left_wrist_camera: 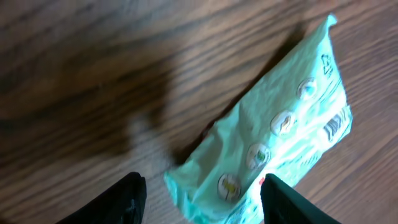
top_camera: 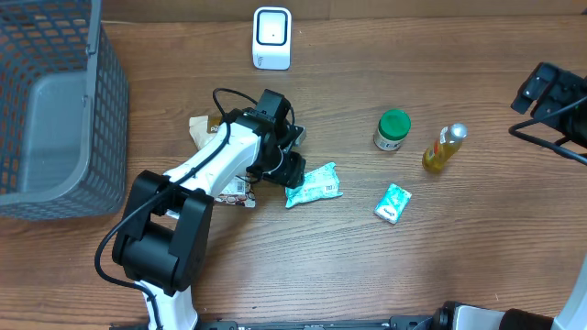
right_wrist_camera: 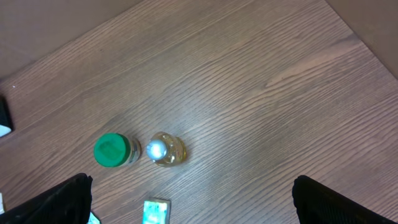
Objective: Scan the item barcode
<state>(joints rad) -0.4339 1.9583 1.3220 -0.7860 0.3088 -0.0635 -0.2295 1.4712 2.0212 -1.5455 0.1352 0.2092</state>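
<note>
A crinkled mint-green packet [top_camera: 314,185] lies flat on the wooden table, just right of my left gripper [top_camera: 294,172]. In the left wrist view the packet [left_wrist_camera: 273,134] runs diagonally, printed side up, with a barcode [left_wrist_camera: 334,126] near its right edge. My left gripper [left_wrist_camera: 202,202] stands open, and the packet's lower end lies between its black fingers [left_wrist_camera: 124,200]; I see no grip on it. The white scanner [top_camera: 271,38] stands at the table's back. My right gripper [top_camera: 537,92] hovers at the far right, and in its wrist view this gripper [right_wrist_camera: 193,205] is wide open and empty.
A grey mesh basket [top_camera: 55,110] fills the left side. A green-lidded jar [top_camera: 393,128], a yellow bottle [top_camera: 443,148] and a small teal box [top_camera: 393,203] stand right of centre. Two more packets [top_camera: 204,126] lie under the left arm.
</note>
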